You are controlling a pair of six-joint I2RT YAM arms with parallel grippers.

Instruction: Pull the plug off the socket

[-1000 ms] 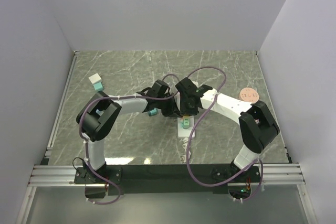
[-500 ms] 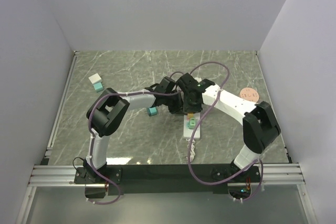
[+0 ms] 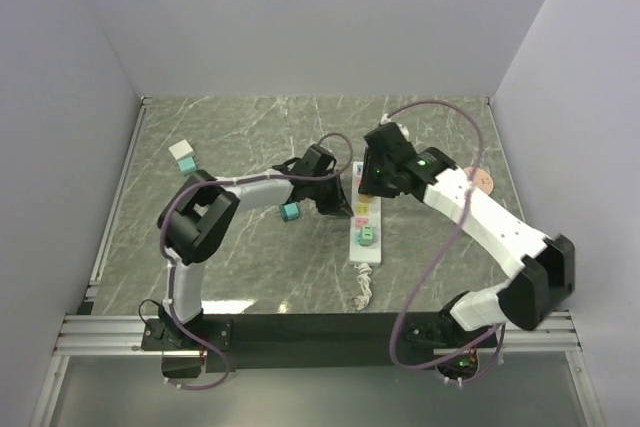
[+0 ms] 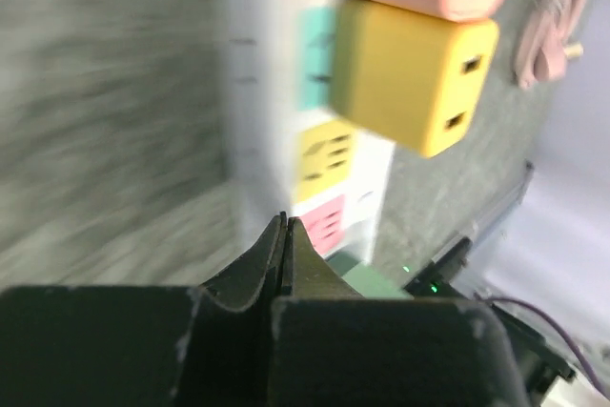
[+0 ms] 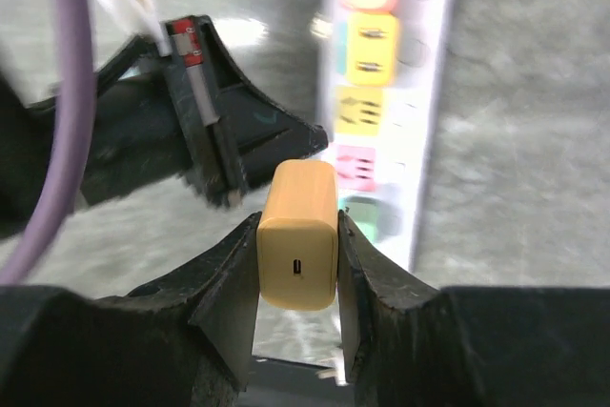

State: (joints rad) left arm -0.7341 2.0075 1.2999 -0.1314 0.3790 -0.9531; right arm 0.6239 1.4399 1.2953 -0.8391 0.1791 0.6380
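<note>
With the right gripper (image 5: 298,226) pinching the orange plug (image 5: 298,264), apparently clear of the socket (image 5: 429,64) lying flat beside it, lift straight away without twisting, while the left gripper (image 4: 284,235), fingers pressed together, sits just beside the socket's long edge, placed to brace it.

My top camera sits high behind my bases, looking down over the whole table (image 3: 250,127). My left wrist camera lies low, close beside the socket (image 4: 257,92), looking along it. My right wrist camera looks down from higher, past the plug (image 5: 298,235). All three share the socket.
</note>
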